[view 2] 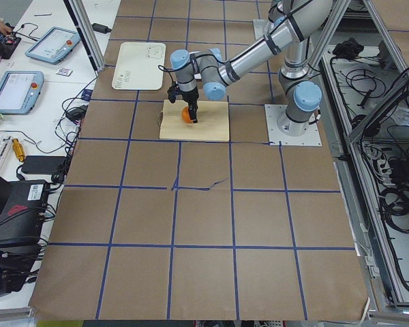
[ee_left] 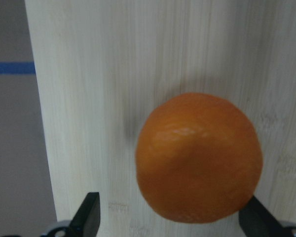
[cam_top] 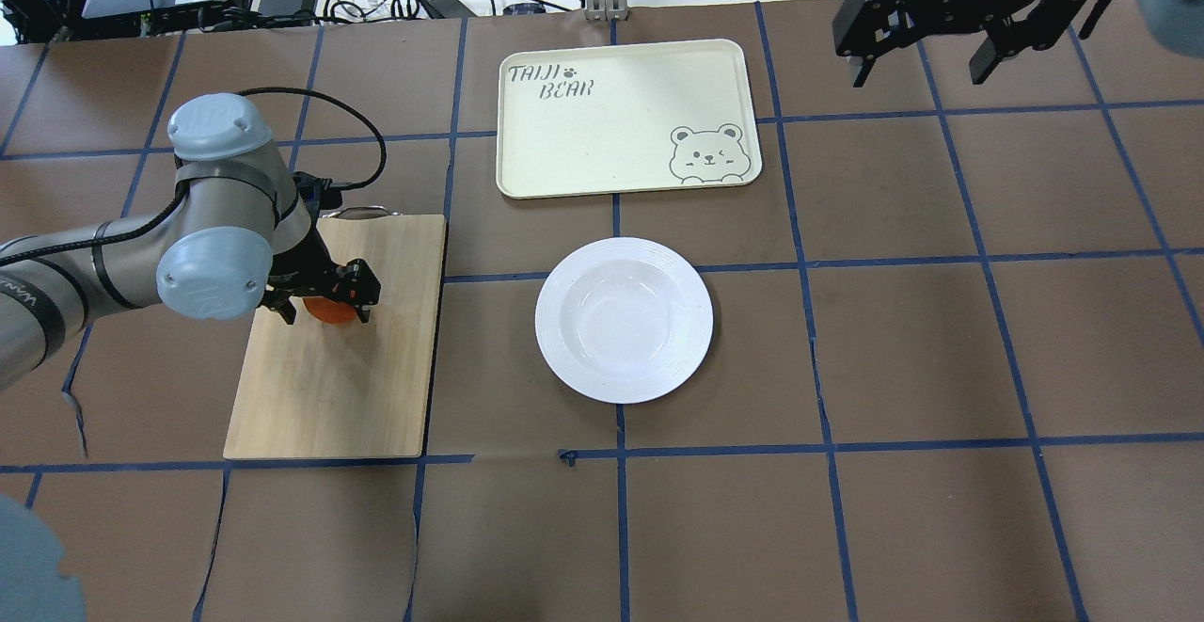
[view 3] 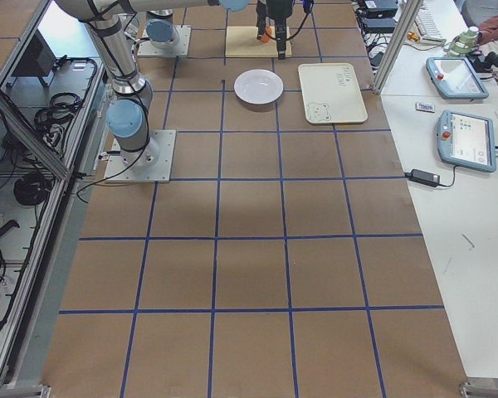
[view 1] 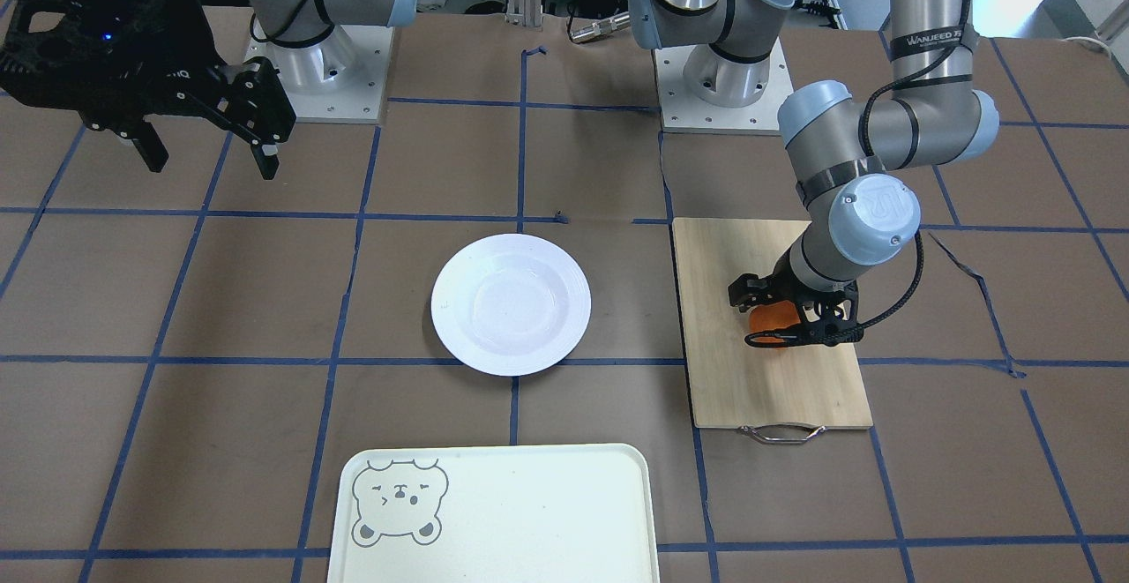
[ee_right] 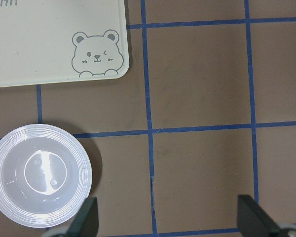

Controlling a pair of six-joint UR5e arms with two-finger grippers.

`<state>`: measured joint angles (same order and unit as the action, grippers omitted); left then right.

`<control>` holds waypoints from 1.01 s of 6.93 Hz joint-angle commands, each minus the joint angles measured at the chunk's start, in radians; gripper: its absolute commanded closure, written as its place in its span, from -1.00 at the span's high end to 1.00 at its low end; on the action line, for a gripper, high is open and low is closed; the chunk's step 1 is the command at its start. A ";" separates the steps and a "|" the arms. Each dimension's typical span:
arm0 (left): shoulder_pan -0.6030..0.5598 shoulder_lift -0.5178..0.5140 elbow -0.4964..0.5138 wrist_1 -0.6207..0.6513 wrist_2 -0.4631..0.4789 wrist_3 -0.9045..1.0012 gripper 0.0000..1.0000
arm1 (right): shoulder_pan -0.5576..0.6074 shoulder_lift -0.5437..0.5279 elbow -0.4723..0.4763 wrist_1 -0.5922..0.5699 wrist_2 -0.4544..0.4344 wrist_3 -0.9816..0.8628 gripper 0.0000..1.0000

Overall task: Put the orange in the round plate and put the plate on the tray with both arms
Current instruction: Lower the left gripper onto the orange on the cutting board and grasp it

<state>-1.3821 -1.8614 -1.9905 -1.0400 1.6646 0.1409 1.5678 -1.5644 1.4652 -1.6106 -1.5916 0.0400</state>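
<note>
Left wrist-mounted view: left gripper (ee_left: 170,219) spread wide astride the orange (ee_left: 200,158).
The orange sits on the bamboo cutting board (ee_left: 113,74), so uneven closing could roll it away.

the round plate (cam_top: 624,319) is glossy white; the tray (cam_top: 602,133) matt cream; the cutting board (cam_top: 329,396) grained wood with a metal handle (view 1: 781,440); the orange (ee_left: 200,158) faintly dimpled; the table (cam_top: 941,321) matt brown paper.

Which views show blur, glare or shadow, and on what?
Left wrist view: the orange is soft and out of focus, with a faint shadow on the cutting board. Right wrist view: a bright glare streak on the round plate. Overhead view: a thin shadow along that plate's edge.
</note>
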 commanded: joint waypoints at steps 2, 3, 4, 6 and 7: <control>0.003 -0.024 0.013 0.033 -0.037 0.026 0.47 | 0.003 0.000 -0.011 0.000 0.009 -0.017 1.00; 0.003 -0.022 0.013 0.066 -0.037 0.032 0.08 | 0.002 -0.003 -0.011 0.000 0.007 -0.015 1.00; 0.002 -0.016 0.016 0.074 -0.037 0.032 -0.34 | 0.003 -0.003 -0.011 0.000 0.010 -0.012 1.00; -0.052 0.014 0.029 0.074 -0.052 -0.007 -0.39 | 0.003 -0.003 -0.011 0.000 0.002 -0.012 1.00; -0.139 0.028 0.030 0.077 -0.052 -0.036 -0.39 | 0.003 -0.003 -0.011 0.000 -0.001 -0.009 1.00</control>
<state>-1.4399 -1.8518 -1.9635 -0.9661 1.6166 0.1366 1.5712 -1.5677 1.4543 -1.6107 -1.5895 0.0283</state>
